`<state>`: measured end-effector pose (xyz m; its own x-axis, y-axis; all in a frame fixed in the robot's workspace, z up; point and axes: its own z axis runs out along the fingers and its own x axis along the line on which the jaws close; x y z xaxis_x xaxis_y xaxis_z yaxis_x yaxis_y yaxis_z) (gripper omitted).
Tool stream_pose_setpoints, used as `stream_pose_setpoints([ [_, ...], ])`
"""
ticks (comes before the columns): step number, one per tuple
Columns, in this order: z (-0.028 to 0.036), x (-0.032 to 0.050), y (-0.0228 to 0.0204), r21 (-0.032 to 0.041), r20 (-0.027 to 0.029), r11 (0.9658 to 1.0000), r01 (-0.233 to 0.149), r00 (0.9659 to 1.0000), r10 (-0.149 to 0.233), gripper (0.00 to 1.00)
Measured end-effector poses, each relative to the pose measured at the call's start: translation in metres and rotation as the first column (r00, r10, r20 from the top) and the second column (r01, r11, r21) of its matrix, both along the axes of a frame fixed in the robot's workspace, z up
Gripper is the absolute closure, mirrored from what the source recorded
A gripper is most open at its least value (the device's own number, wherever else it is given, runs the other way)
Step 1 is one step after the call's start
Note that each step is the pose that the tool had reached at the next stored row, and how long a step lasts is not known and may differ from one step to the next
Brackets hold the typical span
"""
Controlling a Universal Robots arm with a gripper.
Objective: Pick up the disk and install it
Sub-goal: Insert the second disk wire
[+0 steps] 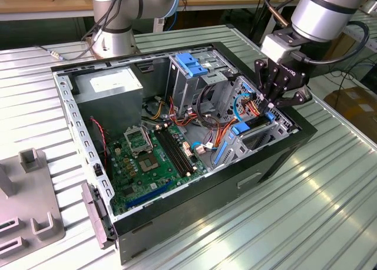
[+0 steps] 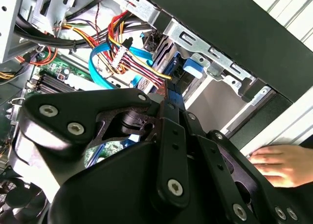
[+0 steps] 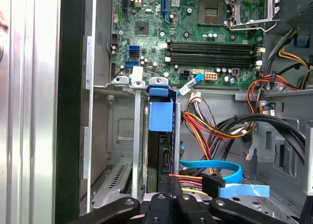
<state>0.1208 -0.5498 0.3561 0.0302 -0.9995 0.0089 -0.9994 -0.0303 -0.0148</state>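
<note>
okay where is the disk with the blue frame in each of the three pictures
Exterior view: the disk stands on edge in the drive bay, under the pincer.
First wrist view: slotted upright between bay rails.
Second wrist view: its blue edge beyond the pincer.
Shared landmark: the flat blue cable.

The disk [image 3: 159,155] stands on edge in a metal bay slot of the open case, black with a blue carrier frame and blue end tab. In the exterior view it [image 1: 250,128] sits at the case's right end.
</note>
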Motion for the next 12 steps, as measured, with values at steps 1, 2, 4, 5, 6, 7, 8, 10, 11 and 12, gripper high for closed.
stream_pose_setpoints([
  [1, 0.0009, -0.0003, 0.0, 0.0003, 0.0, 1.0, 0.0, 1.0, 0.0, 0.9],
  [2, 0.0019, -0.0003, 0.0, 0.0005, 0.0, 1.0, 0.0, 1.0, 0.0, 0.9],
  [4, 0.0049, -0.0003, 0.0, 0.0005, -0.0001, 1.0, 0.0, 1.0, 0.0, 0.9],
  [5, 0.0074, -0.0003, 0.0, 0.0005, -0.0002, 1.0, 0.0, 1.0, 0.0, 0.9],
  [6, 0.0116, -0.0003, 0.0, 0.0006, -0.0004, 1.0, 0.0, 1.0, 0.0, 0.9],
  [7, 0.015, -0.0004, 0.0, 0.0007, -0.0007, 1.0, 0.0, 1.0, 0.0, 0.9],
  [8, 0.0184, -0.0004, -0.0001, 0.0006, -0.0009, 1.0, 0.0, 1.0, 0.0, 0.9],
  [10, 0.0223, -0.0003, -0.0001, 0.0007, -0.0021, 1.0, 0.0, 1.0, 0.0, 0.9],
  [11, 0.0239, -0.0003, 0.0, 0.0007, -0.0039, 1.0, 0.0, 1.0, 0.0, 0.9],
  [12, 0.0249, -0.0003, 0.0, 0.0008, -0.0056, 1.0, 0.0, 1.0, 0.0, 0.9],
])
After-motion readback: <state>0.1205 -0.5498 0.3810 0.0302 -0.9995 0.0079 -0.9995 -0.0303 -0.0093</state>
